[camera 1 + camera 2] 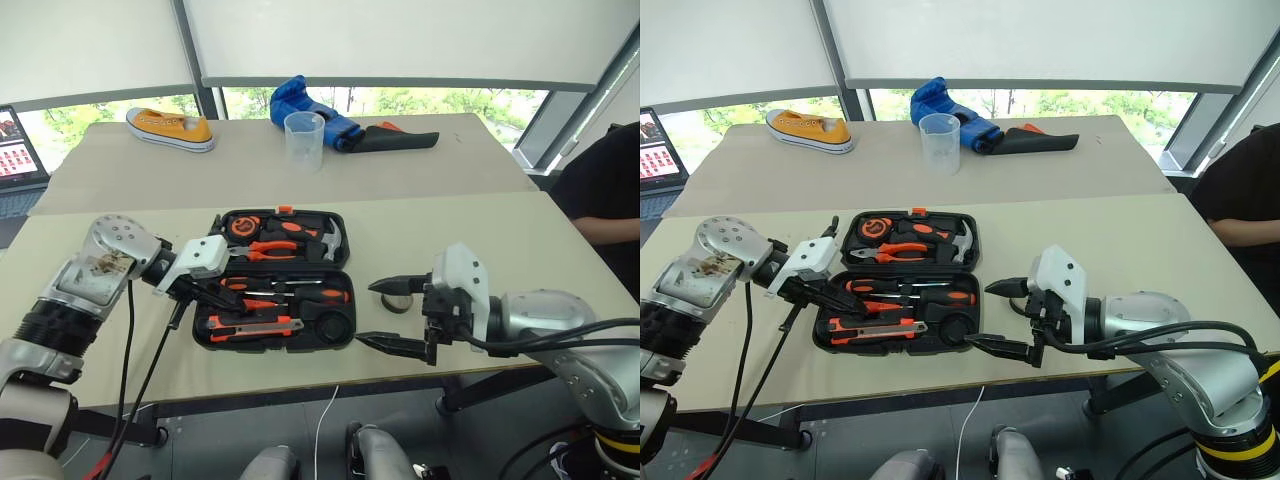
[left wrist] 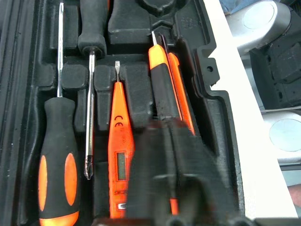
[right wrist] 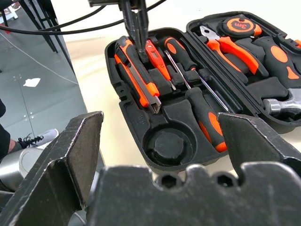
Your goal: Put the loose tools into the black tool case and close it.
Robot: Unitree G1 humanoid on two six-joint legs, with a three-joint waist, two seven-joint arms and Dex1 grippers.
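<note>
Right tool (image 1: 395, 318): jaws spread wide, empty, nearest the viewer. Tape roll (image 1: 397, 300): 1, apparently loose on the surface (image 1: 480, 225) between those jaws, just right of the black tool case (image 1: 281, 281). Case open; 2 screwdrivers (image 2: 59, 160), slim screwdriver (image 2: 118, 160), utility knife (image 2: 162, 89) seated lengthwise. Left tool (image 3: 135, 28): shut, empty, over the knife.

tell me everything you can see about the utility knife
The utility knife is a long, slim orange-and-black tool, plastic by its look, with a bare metal tip at one end. It lies flat in its moulded recess along the near long edge of the open black tool case, beside the small slim orange screwdriver. The left end effector, shut, stands on its handle end, pressing or just touching it. Nothing else touches the knife.
</note>
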